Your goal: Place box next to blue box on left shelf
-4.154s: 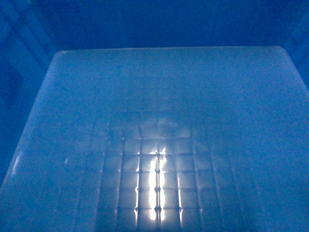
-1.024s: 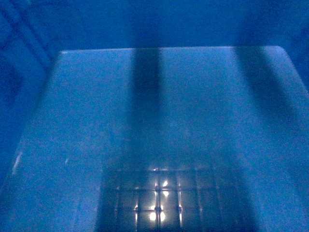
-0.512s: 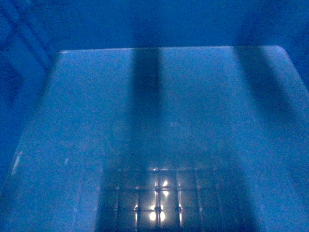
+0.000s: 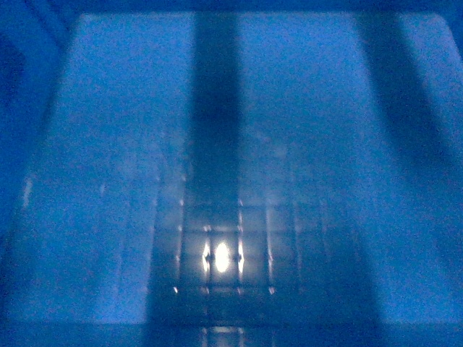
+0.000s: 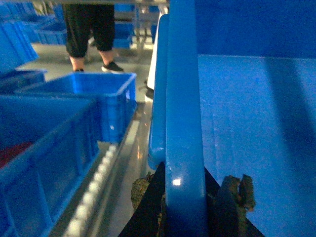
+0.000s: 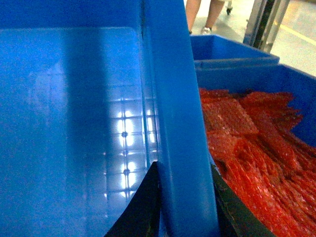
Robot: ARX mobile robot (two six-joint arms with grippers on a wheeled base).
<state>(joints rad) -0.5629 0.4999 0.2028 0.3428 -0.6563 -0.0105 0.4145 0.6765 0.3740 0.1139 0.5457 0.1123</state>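
The box, a bright-blue open crate, fills the head view; I see only its grid-embossed floor (image 4: 239, 144), crossed by two dark shadow bands. In the left wrist view my left gripper (image 5: 185, 197) is shut on the box's left rim (image 5: 182, 98), one finger on each side of the lip. My right gripper (image 6: 185, 197) is shut on the right rim (image 6: 168, 98) in the same way. To the left of the held box, a blue box (image 5: 94, 98) stands on a roller shelf. The head view shows neither gripper.
A nearer blue crate (image 5: 44, 148) holding something red sits left of the roller rail (image 5: 94, 197). On the right, a blue crate of red bags (image 6: 256, 148) lies close to the held rim, with another crate (image 6: 232, 49) behind it. A person's legs (image 5: 91, 34) stand beyond.
Two dark shadow bands have come over the box floor since the earliest frame. In the head view the far wall has slid up out of view and the bright reflection has moved up.
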